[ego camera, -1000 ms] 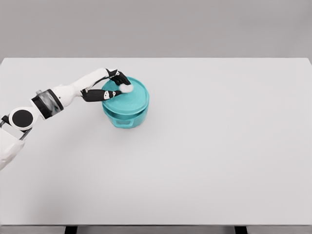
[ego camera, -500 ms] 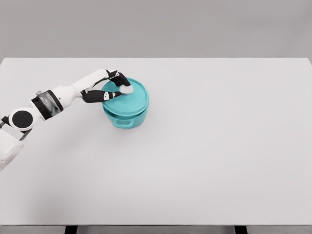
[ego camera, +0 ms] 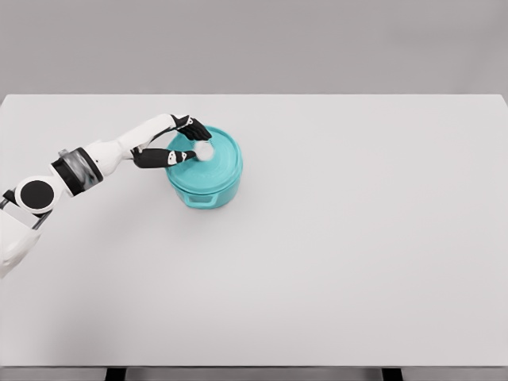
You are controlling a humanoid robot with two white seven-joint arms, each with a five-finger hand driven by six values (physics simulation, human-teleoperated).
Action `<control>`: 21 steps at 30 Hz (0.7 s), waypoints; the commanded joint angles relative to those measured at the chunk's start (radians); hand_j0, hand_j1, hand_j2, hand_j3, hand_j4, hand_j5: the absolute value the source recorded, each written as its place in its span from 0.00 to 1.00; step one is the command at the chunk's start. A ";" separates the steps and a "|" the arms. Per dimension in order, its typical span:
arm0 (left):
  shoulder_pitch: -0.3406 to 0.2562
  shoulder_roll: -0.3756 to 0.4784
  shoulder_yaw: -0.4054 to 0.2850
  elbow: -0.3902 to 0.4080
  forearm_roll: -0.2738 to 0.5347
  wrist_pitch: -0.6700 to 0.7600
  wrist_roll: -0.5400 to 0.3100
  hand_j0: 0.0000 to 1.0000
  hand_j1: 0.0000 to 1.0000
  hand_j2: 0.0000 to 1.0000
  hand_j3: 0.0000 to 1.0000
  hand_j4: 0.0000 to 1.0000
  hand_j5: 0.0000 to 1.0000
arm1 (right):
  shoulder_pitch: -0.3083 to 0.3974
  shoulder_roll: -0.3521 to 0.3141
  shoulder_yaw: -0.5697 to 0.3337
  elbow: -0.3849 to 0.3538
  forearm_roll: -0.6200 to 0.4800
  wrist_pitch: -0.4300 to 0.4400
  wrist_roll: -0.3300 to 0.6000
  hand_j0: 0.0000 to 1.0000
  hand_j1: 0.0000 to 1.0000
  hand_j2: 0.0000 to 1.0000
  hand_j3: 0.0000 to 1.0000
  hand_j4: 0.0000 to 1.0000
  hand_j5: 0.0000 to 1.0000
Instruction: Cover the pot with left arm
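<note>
**Lid on the pot, left robot hand at the knob**

From my head view I see the teal pot (ego camera: 205, 184) standing on the white bench (ego camera: 333, 254), left of the middle and toward the far side. Its teal lid (ego camera: 216, 161) sits level on the rim and covers the opening; one small handle shows on the pot's near wall. A white knob (ego camera: 205, 149) stands on the lid, at about its middle.

My left arm comes in from the lower left and reaches across the bench to the pot. The left robot hand (ego camera: 187, 140) is over the left edge of the lid, its dark fingers (ego camera: 195, 128) on either side of the knob. The fingers look parted around it, but I cannot tell whether they touch or grip it.
</note>
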 commanded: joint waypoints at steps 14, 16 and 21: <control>0.000 0.000 0.001 0.000 0.007 0.001 0.000 0.74 0.74 0.74 0.74 0.74 0.74 | -0.002 0.000 0.000 0.000 0.001 0.000 0.000 1.00 1.00 1.00 1.00 1.00 1.00; 0.000 0.000 0.001 0.000 0.007 -0.001 0.000 0.74 0.74 0.74 0.74 0.74 0.74 | -0.002 0.000 0.000 0.000 0.001 0.000 0.000 1.00 1.00 1.00 1.00 1.00 1.00; -0.002 0.016 0.002 -0.009 0.016 -0.001 -0.001 0.86 0.86 0.86 0.86 0.86 0.86 | 0.000 0.000 0.000 0.000 0.001 0.000 0.000 1.00 1.00 1.00 1.00 1.00 1.00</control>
